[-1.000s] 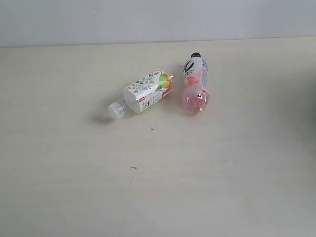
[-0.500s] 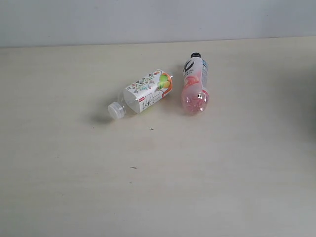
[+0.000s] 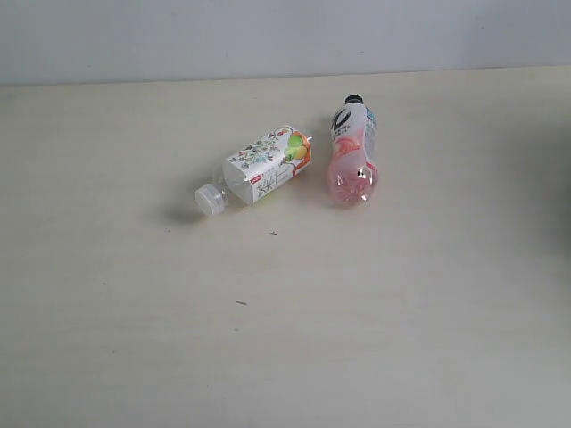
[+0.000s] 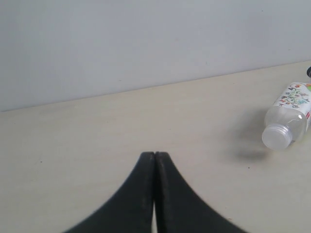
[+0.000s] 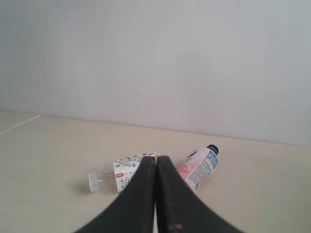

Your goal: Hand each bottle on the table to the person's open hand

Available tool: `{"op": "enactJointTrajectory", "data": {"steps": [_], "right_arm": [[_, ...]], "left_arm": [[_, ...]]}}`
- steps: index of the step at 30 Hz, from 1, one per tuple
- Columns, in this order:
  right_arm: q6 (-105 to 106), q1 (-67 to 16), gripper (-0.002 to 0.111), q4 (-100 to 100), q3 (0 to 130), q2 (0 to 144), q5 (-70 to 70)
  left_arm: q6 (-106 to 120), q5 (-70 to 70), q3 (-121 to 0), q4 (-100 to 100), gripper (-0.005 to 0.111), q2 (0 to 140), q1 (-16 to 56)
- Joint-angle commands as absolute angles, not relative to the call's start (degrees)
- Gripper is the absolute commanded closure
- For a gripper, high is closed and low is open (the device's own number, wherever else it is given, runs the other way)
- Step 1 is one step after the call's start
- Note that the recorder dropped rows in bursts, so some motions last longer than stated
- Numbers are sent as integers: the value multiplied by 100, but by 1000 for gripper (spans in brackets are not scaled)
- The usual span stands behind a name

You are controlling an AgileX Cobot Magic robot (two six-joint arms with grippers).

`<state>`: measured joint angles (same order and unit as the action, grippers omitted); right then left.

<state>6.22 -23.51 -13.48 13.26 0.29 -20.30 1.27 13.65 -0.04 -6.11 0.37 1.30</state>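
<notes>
floral bottle [image 3: 263,166], pink bottle [image 3: 351,153] on cream table [image 3: 268,348], grey wall [image 3: 268,36], left end effector [image 4: 154,154] and right end effector [image 5: 156,158] closed

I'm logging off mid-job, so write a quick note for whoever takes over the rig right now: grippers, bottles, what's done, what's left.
Left gripper: jaws shut, holding nothing.
Right gripper: jaws shut, holding nothing, facing both bottles.
Floral bottle: lying on its side on the table, clear cap toward the exterior view's left.
Pink bottle: lying beside it, not touching, black cap at the far end.
Done: no handover shows; no open hand in any view.
Left: grasp and hand over both bottles once a hand appears.
</notes>
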Motion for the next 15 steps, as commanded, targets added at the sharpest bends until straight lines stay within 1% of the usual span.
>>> {"op": "enactJointTrajectory", "data": {"steps": [1,4,7,9,13,15], "right_arm": [[598,-2332,108,-1292,1300,0,-1816],[598,-2332,108,-1292,1300,0,-1759],[612,-2332,108,-1716,1300,0,-2249],[639,-2332,108,-1835,1300,0,-2024],[639,-2332,108,-927,1300,0,-1373],[594,-2332,108,-705,1300,0,-1491]], "left_arm": [[134,1364,0,-579,106,0,117],[134,1364,0,-579,106,0,117],[134,1364,0,-579,106,0,117],[134,1364,0,-579,106,0,117],[134,1364,0,-579,106,0,117],[134,1364,0,-579,106,0,117]]}}
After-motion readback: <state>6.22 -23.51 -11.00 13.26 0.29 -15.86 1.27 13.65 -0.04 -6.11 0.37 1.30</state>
